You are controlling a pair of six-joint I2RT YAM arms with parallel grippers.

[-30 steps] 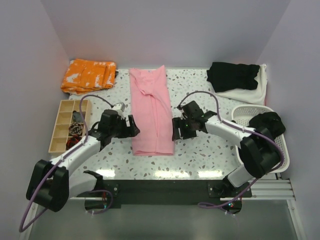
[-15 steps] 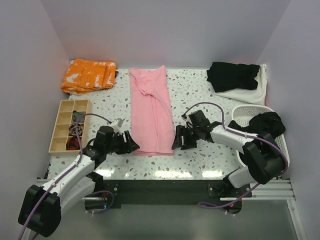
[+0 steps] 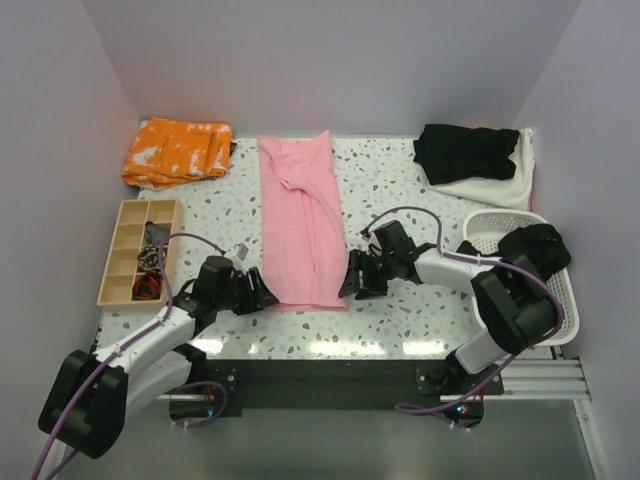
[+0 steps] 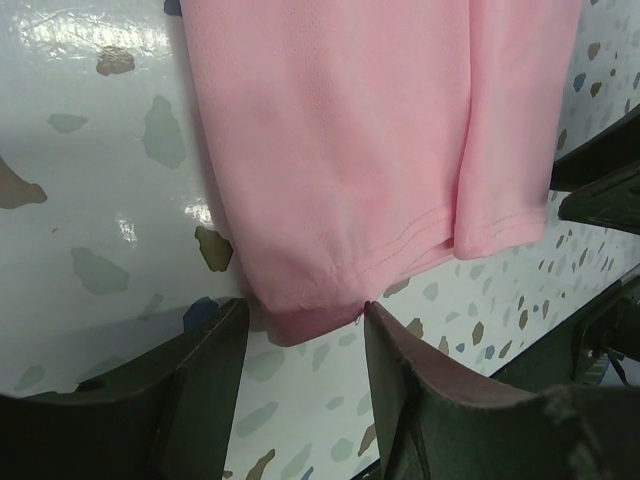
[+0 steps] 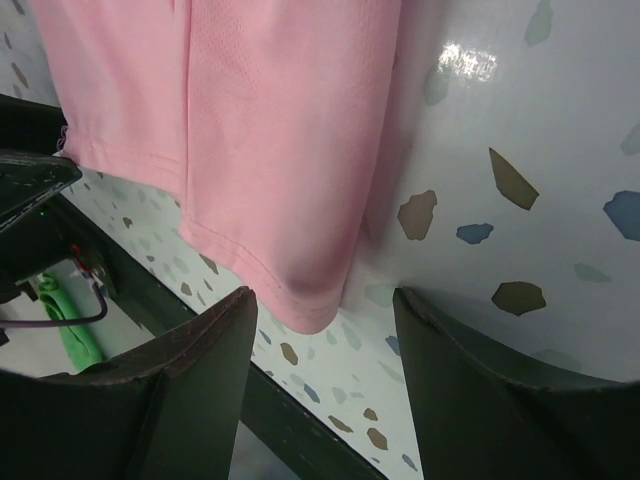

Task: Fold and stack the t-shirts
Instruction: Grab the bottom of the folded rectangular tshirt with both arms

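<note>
1. A long, folded light pink fabric t-shirt (image 3: 300, 225) lies as a narrow strip in the middle of the white speckled worktop (image 3: 390, 185). It runs from the far edge toward the arms, and its hem is the end nearest them.
2. The left pincer (image 3: 262, 292) sits low on the worktop at the near left corner of that hem.
3. In the left wrist view the left pincer (image 4: 303, 330) is open. Its two dark fingers (image 4: 190, 390) stand apart with the pink hem corner (image 4: 340, 130) poking into the gap, and nothing is clamped.
4. The right pincer (image 3: 352, 283) sits at the near right corner of the hem, facing the left one across the strip.
5. In the right wrist view the right pincer (image 5: 322, 310) is also parted. Its fingers (image 5: 470, 390) straddle the rounded hem corner of the pink cloth (image 5: 270, 130) without pinching it.
6. A bunched black fabric t-shirt (image 3: 468, 150) rests on a spread off-white fabric t-shirt (image 3: 500, 185) at the far right corner, well apart from both pincers.
7. A crumpled orange-and-white cloth (image 3: 178, 150) lies at the far left corner.
8. A wooden tray with divided compartments (image 3: 140, 250) sits at the left edge and holds small dark items that are too small to identify.
9. A white plastic lattice basket (image 3: 487, 226) stands at the right edge with a dark black bundle (image 3: 535, 248) in it.
</note>
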